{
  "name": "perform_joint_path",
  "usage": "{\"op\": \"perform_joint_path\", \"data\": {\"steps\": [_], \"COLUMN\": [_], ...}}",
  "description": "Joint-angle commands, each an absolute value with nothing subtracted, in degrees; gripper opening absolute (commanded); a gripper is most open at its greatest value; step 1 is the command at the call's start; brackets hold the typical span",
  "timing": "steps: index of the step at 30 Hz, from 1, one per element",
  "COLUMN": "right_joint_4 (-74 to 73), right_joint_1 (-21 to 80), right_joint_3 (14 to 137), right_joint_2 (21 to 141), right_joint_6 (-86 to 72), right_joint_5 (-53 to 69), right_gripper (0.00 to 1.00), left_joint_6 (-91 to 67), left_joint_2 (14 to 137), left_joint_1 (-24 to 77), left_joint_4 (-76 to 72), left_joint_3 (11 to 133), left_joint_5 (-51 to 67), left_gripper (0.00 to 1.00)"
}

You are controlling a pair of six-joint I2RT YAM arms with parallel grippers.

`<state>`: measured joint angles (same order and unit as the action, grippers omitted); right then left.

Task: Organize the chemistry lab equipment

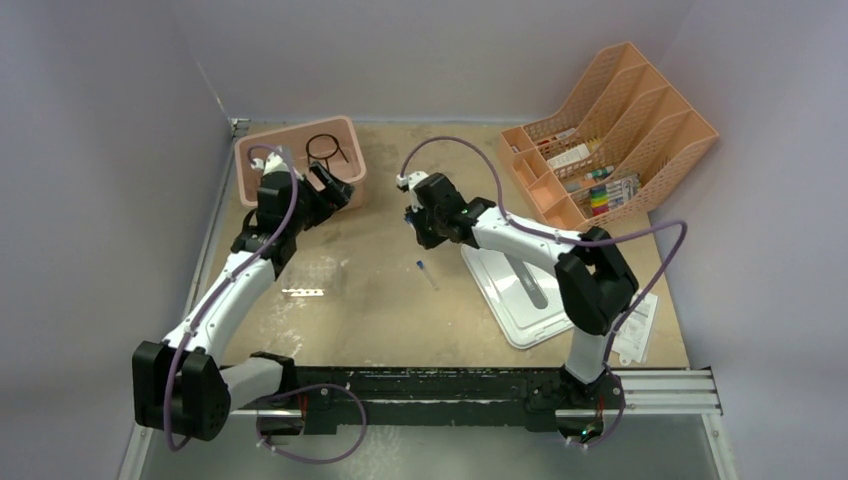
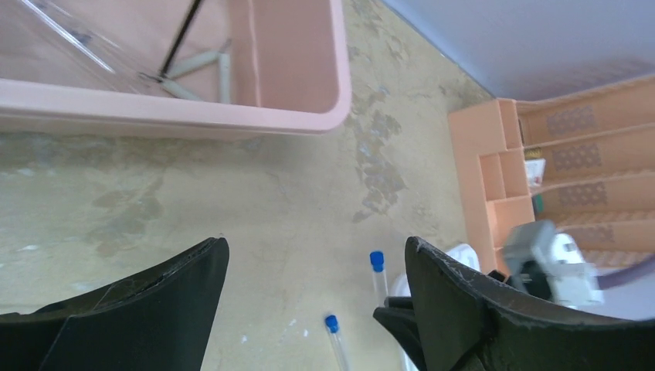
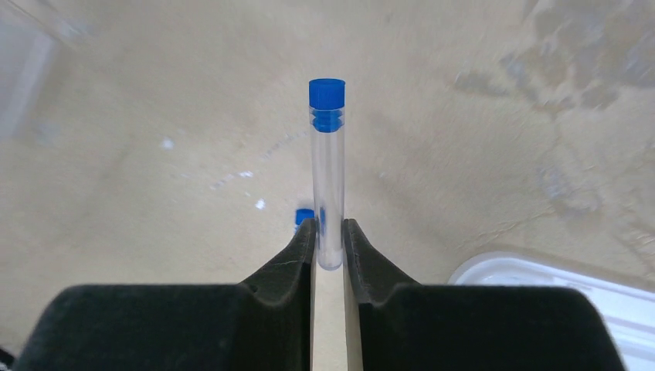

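My right gripper (image 1: 413, 216) (image 3: 329, 232) is shut on the lower end of a clear blue-capped vial (image 3: 327, 162), held above the table's middle. The held vial also shows in the left wrist view (image 2: 377, 270). A second blue-capped vial (image 1: 428, 273) (image 2: 334, 334) lies on the table below it; its cap (image 3: 303, 216) peeks out behind my right fingers. My left gripper (image 1: 338, 190) (image 2: 315, 255) is open and empty, just in front of the pink bin (image 1: 350, 175) (image 2: 293, 116). The black wire ring stand (image 1: 325, 148) (image 2: 179, 42) stands inside the bin.
A white lid-like tray (image 1: 520, 295) lies right of centre under my right arm. An orange divided organizer (image 1: 610, 140) (image 2: 494, 162) with small items stands at the back right. A clear plastic tube rack sits left of centre. A printed paper (image 1: 636, 330) lies near the right edge.
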<state>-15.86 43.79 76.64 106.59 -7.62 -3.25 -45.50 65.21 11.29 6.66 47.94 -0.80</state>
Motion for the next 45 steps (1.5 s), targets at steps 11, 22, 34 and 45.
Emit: {"op": "perform_joint_path", "data": {"steps": [11, 22, 34, 45], "right_joint_4": [-3.26, -2.38, -3.34, -3.12], "right_joint_1": [42.87, 42.88, 42.89, 42.89], "right_joint_3": [78.45, 81.15, 81.94, 81.70], "right_joint_2": [97.42, 99.26, 101.55, 101.82], "right_joint_6": [-9.63, -8.66, -7.50, -7.14], "right_joint_5": [11.90, 21.00, 21.71, 21.97], "right_gripper": [0.12, 0.11, 0.11, 0.11], "left_joint_6": [-52.66, -54.50, -52.77, -47.18], "left_joint_2": [72.84, 79.40, 79.38, 78.36], "left_joint_1": [11.86, 13.05, 13.54, 13.54], "left_joint_4": [2.90, 5.18, 10.08, 15.58], "left_joint_3": [55.02, 56.62, 58.20, 59.05], "left_joint_5": [24.28, 29.46, 31.38, 28.12], "left_gripper": [0.76, 0.52, 0.28, 0.29]}}
